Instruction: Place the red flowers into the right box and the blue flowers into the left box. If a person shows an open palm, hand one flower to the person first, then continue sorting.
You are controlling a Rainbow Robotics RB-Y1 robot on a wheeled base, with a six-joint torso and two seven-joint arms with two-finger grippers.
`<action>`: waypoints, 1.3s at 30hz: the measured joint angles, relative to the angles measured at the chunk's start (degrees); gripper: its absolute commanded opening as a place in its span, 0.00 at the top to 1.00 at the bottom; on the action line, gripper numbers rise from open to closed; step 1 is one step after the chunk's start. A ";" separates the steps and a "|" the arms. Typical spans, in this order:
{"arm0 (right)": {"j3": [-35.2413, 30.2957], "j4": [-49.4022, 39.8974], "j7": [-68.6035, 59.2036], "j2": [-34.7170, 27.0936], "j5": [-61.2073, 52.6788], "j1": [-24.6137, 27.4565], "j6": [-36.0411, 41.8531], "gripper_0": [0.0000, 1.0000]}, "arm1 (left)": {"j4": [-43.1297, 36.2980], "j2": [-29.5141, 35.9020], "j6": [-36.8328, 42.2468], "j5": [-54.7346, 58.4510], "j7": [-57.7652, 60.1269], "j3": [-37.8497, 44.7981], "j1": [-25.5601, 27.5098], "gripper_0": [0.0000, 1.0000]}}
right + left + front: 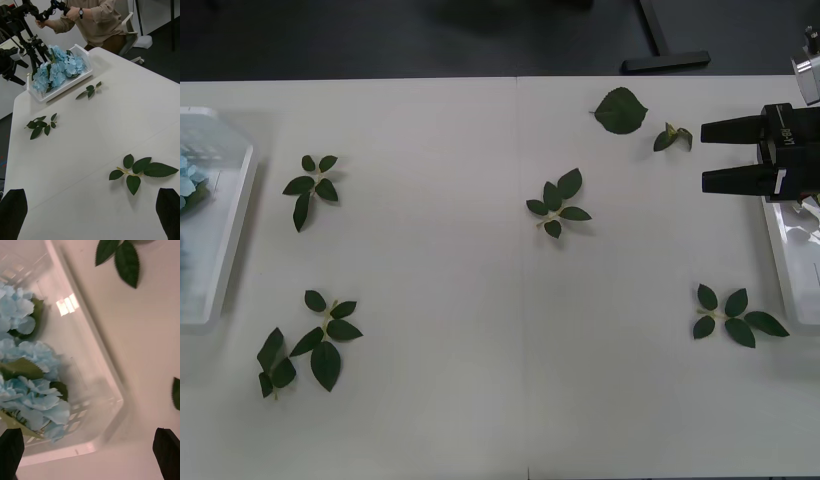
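Hovering over the right box (792, 262) at the table's (480, 400) right edge: right gripper (715, 156), jaws spread wide apart, holding nothing. Hanging just above the left box (95, 363) at the far left: left gripper (90, 450), jaws likewise wide open and empty.

Lying heaped inside the left box: the blue flowers (60, 69), pale and fluffy. Judging them very light, soft and easily crushed; better taking hold at the thin stem than squeezing the bloom. No red flowers lying loose on the table; only leaf sprigs (558, 203) scattered across it, so sorting looking close to finished, though the inside of the right box staying mostly hidden behind the gripper.

Showing from the right wrist view, unlike the front view: the whole heap of blue blooms across the table, plus a seated person (101, 22) beyond it, hands busy with equipment, no open palm offered. Showing from the left wrist view: the slotted wall of the left box close up.
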 measured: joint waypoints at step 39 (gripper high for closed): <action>0.01 -0.03 0.00 0.00 0.00 0.04 -0.01 0.00 | 5.94 -10.98 1.56 63.13 -50.14 -7.59 -11.13 0.00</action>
